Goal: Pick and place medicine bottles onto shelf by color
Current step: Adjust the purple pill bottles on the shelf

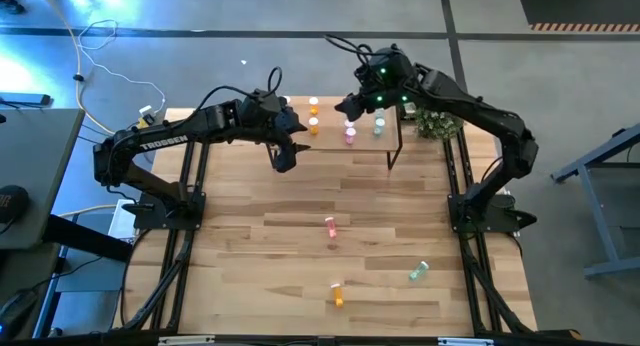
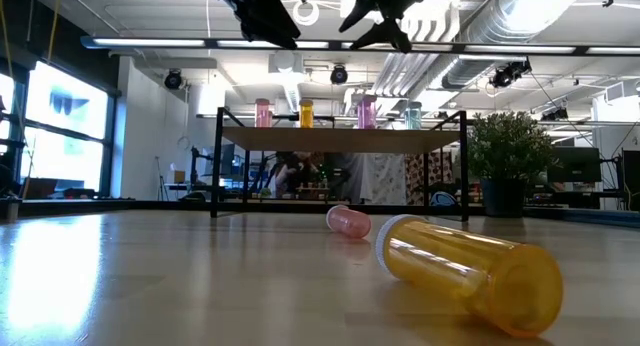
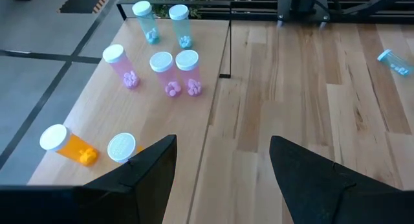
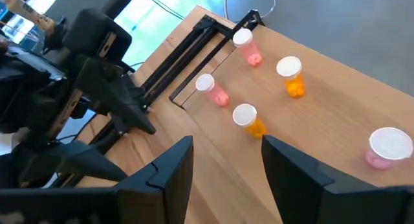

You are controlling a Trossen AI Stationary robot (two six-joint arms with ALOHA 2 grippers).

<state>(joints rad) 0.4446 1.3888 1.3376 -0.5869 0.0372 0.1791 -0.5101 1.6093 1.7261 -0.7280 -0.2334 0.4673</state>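
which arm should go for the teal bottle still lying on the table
Right, probably. The teal bottle lies on the table's right side, near the right arm's base. Both the right gripper and left gripper, jaws open, hang near the shelf.

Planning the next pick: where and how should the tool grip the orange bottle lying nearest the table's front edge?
Across the middle of the orange bottle, from straight above. It lies on its side on bare wood, so its round body offers two opposite flanks for open fingers.
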